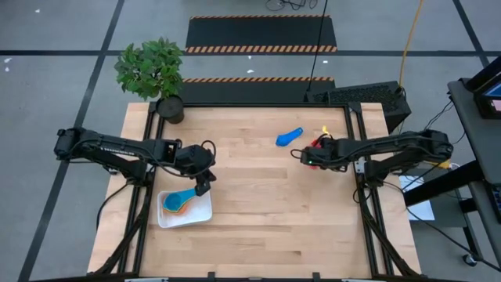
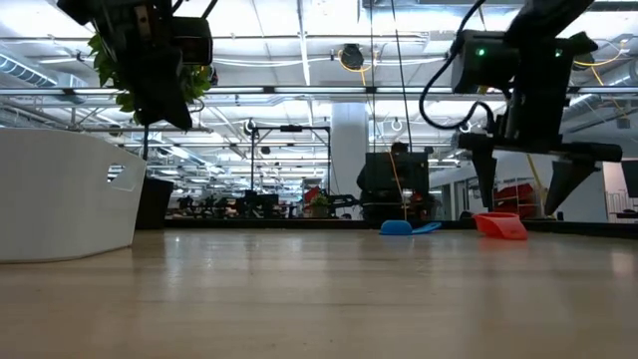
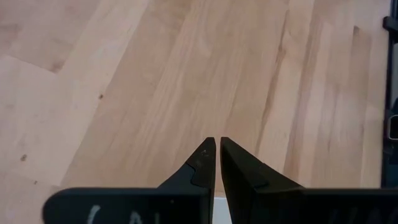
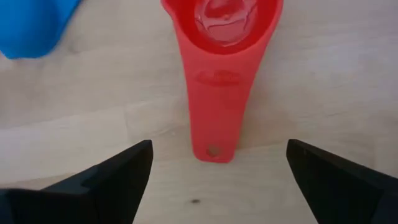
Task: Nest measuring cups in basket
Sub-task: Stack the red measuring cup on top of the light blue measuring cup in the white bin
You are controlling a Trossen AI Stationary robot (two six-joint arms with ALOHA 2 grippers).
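Note:
The white basket [image 1: 200, 210] sits near the table's left side and holds a light blue cup [image 1: 173, 200] with an orange one [image 1: 179, 209] under it. My left gripper [image 1: 205, 185] hovers shut and empty over the basket's far right corner. A red cup [image 4: 217, 68] lies on the table to the right, bowl away from the wrist camera. My right gripper [image 4: 219, 149] is open above it, one finger on either side of the handle, clear of it in the low view [image 2: 523, 179]. A dark blue cup [image 1: 288, 137] lies just left of the red one.
A potted plant [image 1: 156, 74] stands at the table's far left corner. A small yellow piece [image 1: 325, 130] shows just beyond the red cup. Bare wood [image 1: 274, 219] fills the table's middle and near side. Black frame rails [image 1: 356, 125] border the table.

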